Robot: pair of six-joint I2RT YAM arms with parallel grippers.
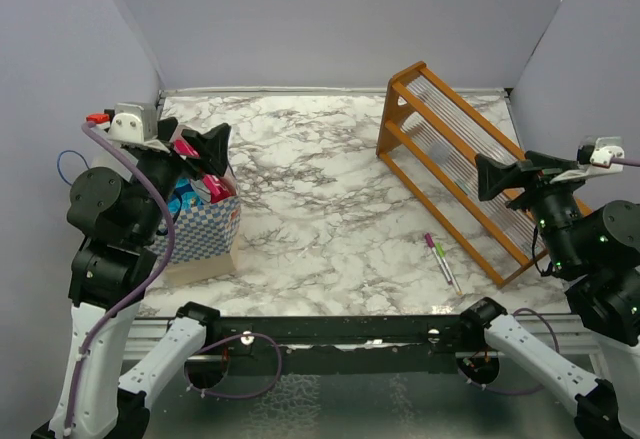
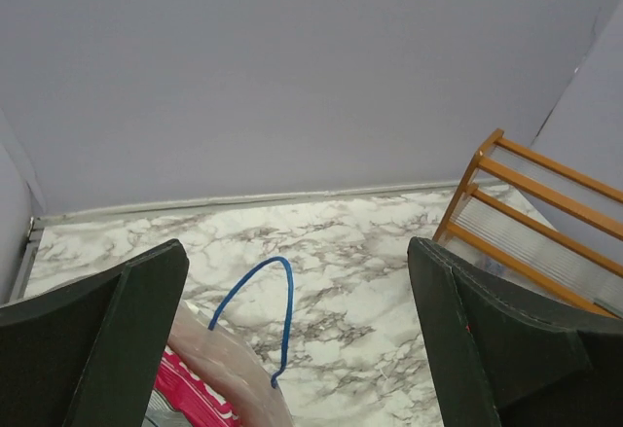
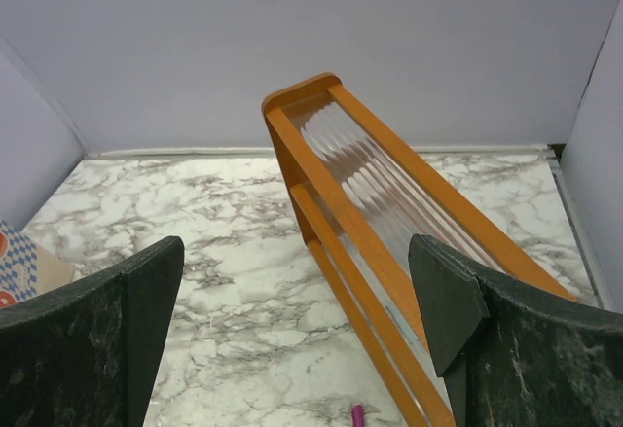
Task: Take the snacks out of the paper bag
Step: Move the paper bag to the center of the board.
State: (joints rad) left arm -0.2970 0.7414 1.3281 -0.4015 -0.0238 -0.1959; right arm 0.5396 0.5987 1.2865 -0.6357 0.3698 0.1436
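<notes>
The blue-and-white checkered paper bag stands at the table's left side. Pink-and-white and blue snack packets show in its open top. My left gripper is open and empty, hovering just above the bag's mouth. In the left wrist view the bag's cream rim with its blue handle loop and a pink packet lie below, between the open fingers. My right gripper is open and empty, raised at the right by the rack.
An orange wooden slatted rack lies along the right side, also in the right wrist view. Two thin pens lie on the marble table in front of it. Grey walls enclose the back and sides.
</notes>
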